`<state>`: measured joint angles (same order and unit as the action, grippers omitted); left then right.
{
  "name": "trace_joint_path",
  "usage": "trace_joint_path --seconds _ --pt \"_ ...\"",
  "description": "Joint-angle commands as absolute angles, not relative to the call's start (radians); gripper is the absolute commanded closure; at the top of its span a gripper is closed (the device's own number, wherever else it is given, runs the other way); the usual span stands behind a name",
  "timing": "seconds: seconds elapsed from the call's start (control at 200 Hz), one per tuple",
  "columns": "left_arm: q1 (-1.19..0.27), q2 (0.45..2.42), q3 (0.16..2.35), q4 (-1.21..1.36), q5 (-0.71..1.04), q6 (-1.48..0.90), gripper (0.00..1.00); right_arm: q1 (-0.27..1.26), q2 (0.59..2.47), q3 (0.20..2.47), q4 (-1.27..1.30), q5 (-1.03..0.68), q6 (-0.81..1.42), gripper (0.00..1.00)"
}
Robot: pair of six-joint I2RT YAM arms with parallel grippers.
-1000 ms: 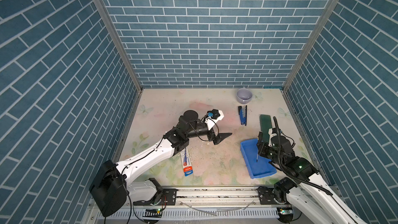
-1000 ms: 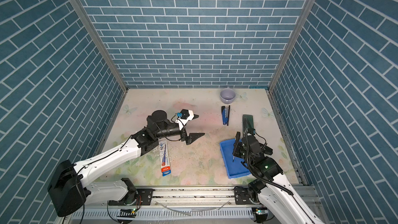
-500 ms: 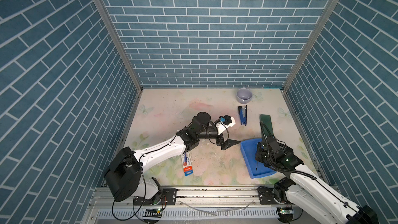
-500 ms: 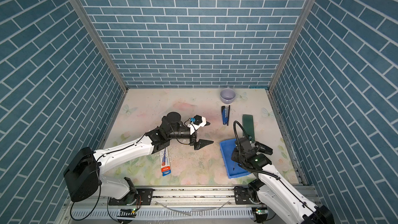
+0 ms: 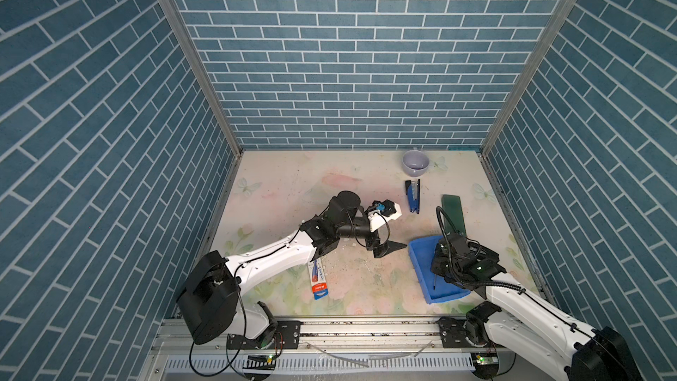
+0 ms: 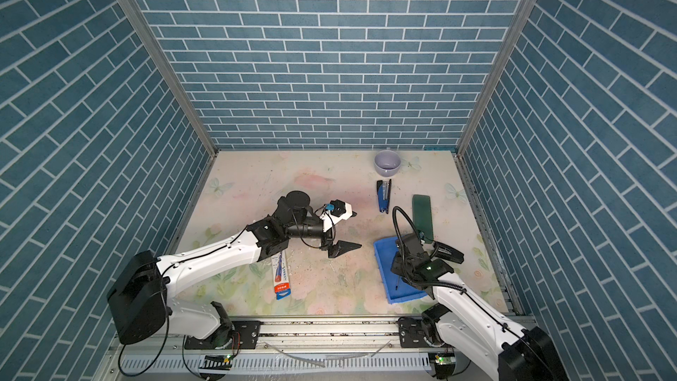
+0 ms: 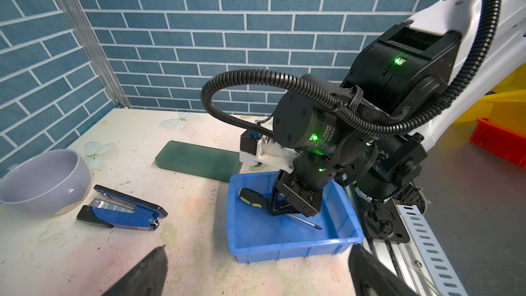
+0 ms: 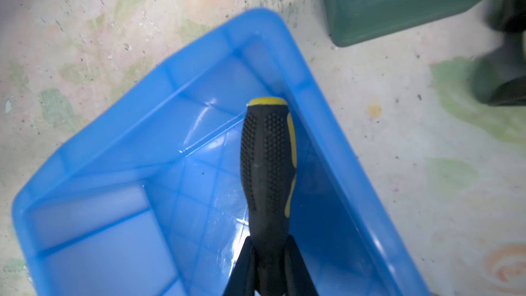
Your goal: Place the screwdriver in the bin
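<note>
Right gripper [image 8: 269, 254]: we see it pinching the screwdriver [image 8: 267, 166] by its handle, inside the bin [image 8: 85, 149].
Left gripper [image 5: 389, 248]: spread wide, near the bin, mid-tabletop [image 5: 293, 196].

Bright even light, blurred wrist edges

The screwdriver [image 8: 267, 166] has a black handle, stippled with fine dots and trimmed in yellow. The bin [image 8: 85, 166] is bright blue. The flat block [image 7: 199, 159] is dark green, the stapler [image 7: 122, 212] blue and black, the cup [image 7: 42, 183] pale lavender (whitish near its base). The table [image 5: 293, 185] is cream with pastel flowers and butterflies; the walls [image 5: 348, 67] show teal bricks with white joints.
</note>
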<state>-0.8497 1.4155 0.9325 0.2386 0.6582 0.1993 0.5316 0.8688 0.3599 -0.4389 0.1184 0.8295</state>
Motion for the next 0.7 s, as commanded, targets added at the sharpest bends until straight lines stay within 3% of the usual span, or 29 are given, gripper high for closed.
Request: trace_joint_path --seconds 0.0,0.075,0.18,0.45,0.695 --pt "-0.856 1.387 0.945 0.224 0.658 0.216 0.00 0.529 0.814 0.354 -0.485 0.152 0.819 0.72" --pt "-0.856 1.386 0.941 0.222 0.655 0.218 0.00 0.529 0.764 0.368 -0.519 0.140 0.811 0.57" --pt "-0.856 1.378 0.934 0.213 0.643 0.227 0.00 0.529 0.713 0.405 -0.553 0.135 0.801 0.45" --pt "-0.831 1.322 0.889 0.230 0.516 0.181 0.00 0.527 0.711 0.571 -0.585 0.180 0.699 0.30" --pt "-0.725 1.222 0.819 0.172 0.253 0.177 0.00 0.500 0.831 0.728 -0.504 0.247 0.433 0.14"
